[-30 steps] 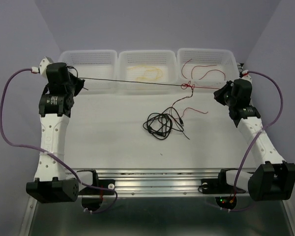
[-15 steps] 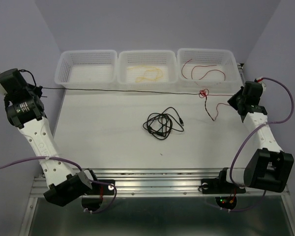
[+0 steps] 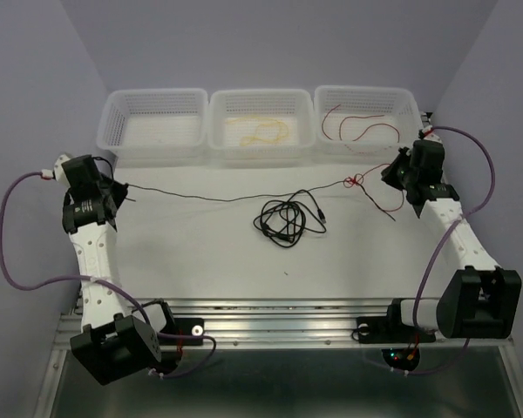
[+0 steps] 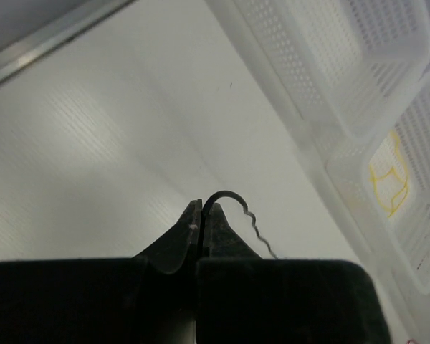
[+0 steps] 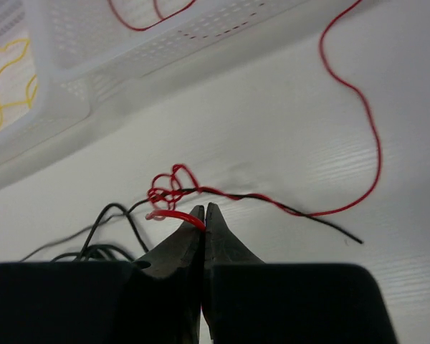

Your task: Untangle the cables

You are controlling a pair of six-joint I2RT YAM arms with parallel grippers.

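A long black cable (image 3: 235, 196) sags across the table from my left gripper (image 3: 119, 187) to a red knot (image 3: 356, 181). In the left wrist view my left gripper (image 4: 203, 208) is shut on the black cable's end (image 4: 229, 195). My right gripper (image 3: 392, 174) sits just right of the knot. In the right wrist view it (image 5: 204, 212) is shut on a red cable (image 5: 173, 215) next to the knot (image 5: 170, 188), where red and black strands (image 5: 272, 201) twist together. A red tail (image 3: 388, 207) trails toward the front. A coiled black cable (image 3: 286, 218) lies mid-table.
Three white mesh bins stand along the back: the left one (image 3: 152, 109), the middle one (image 3: 261, 103) with a yellow cable (image 3: 263, 132), the right one (image 3: 366, 97) with a red cable (image 3: 357, 122). Purple arm cables loop at both sides.
My left gripper has swung in from the far left toward the table and my right gripper moved left. The black cable went from taut to slack.
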